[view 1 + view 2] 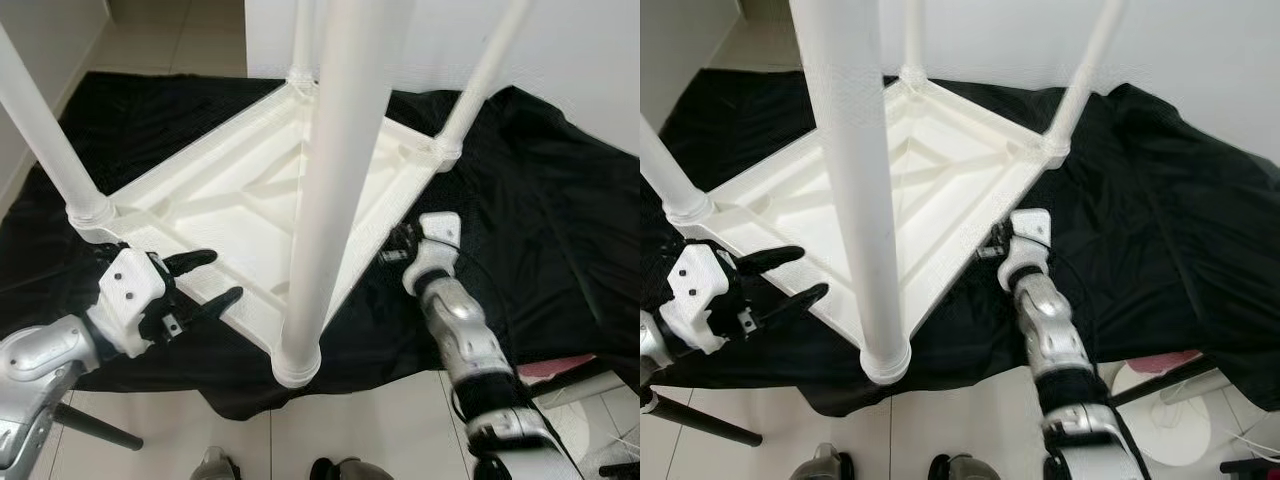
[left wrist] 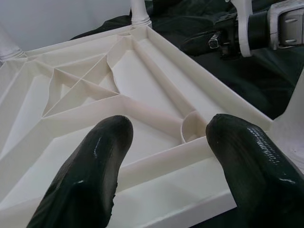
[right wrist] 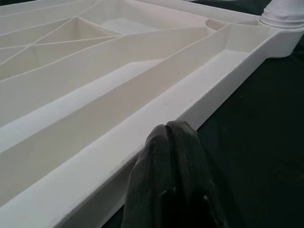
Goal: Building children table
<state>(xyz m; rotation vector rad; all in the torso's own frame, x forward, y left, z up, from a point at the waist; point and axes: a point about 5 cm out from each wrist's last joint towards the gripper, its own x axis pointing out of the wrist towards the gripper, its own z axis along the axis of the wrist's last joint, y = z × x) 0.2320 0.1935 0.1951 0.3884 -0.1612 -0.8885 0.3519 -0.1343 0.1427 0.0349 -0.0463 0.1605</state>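
Note:
A white plastic children's table [image 1: 240, 200] lies upside down on a black cloth, ribbed underside up. Its legs stand upright at the corners: the nearest leg [image 1: 330, 200] rises close to the camera, one on the left [image 1: 50, 150], one on the right [image 1: 480, 80]. My left gripper [image 1: 222, 275] is open at the near-left rim, its fingers [image 2: 95, 175] spread over the edge and holding nothing. My right gripper [image 1: 395, 250] is shut, its fingertips [image 3: 173, 142] pressed together against the outer side of the right rim [image 3: 142, 118].
The black cloth [image 1: 540, 180] covers a table top under the children's table and spreads far to the right. Pale tiles [image 1: 390, 430] lie in front of it. A white wall stands behind. A black rod [image 1: 95, 428] lies at the lower left, and a pink item [image 1: 545, 372] at the lower right.

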